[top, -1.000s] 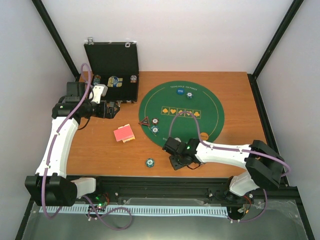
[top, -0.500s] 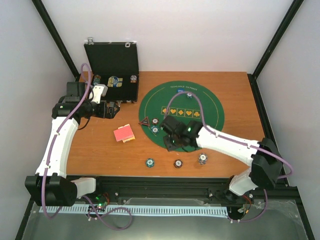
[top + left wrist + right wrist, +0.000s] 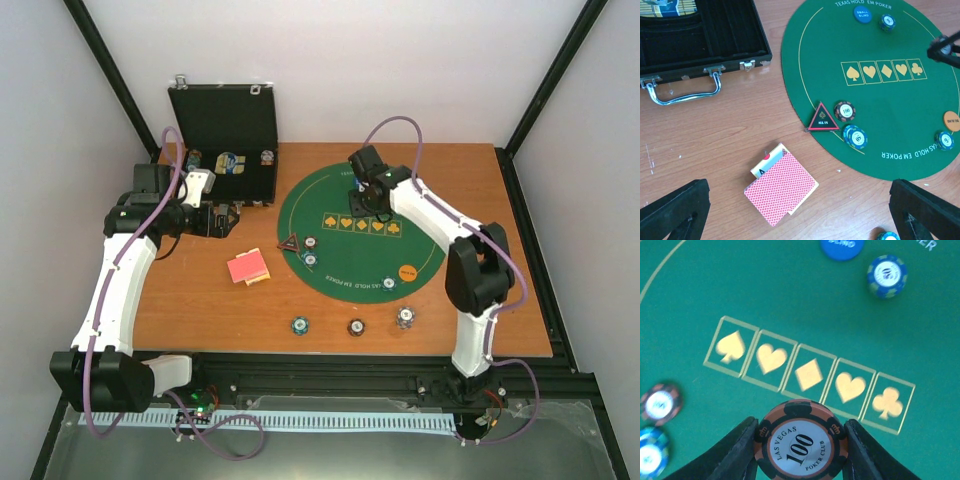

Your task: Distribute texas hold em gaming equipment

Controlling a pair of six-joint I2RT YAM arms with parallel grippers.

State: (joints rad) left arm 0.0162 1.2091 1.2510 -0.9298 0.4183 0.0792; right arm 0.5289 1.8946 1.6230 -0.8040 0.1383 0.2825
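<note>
While the right gripper (image 3: 801,456) pinches a brown 100 chip (image 3: 801,437) by its rim, jaws part-closed to the chip's width and printed face toward the wrist camera, it hangs over the mat (image 3: 700,285). Just ahead of the held chip: the row of five suit boxes (image 3: 809,374). Farther ahead: blue disc (image 3: 842,246), with a blue chip (image 3: 887,276) to its right, the two apart. Off to the gripper's left: a second brown chip (image 3: 659,402) and blue chips (image 3: 650,455), blurred at frame edge. Left gripper (image 3: 800,220): jaws spread fully, nothing between them, hanging above bare table. Card deck (image 3: 781,187) lies face down just ahead of it, between the finger lines, not touched; one face-up card pokes out beneath. Beyond the deck and to the right: triangle marker (image 3: 823,118) straddling the mat's edge. Ahead-left: the case (image 3: 700,45), lid open. Far right of this gripper: orange disc (image 3: 951,120). Overhead view: three chips (image 3: 356,326) in a row on the table near the right arm's base.
</note>
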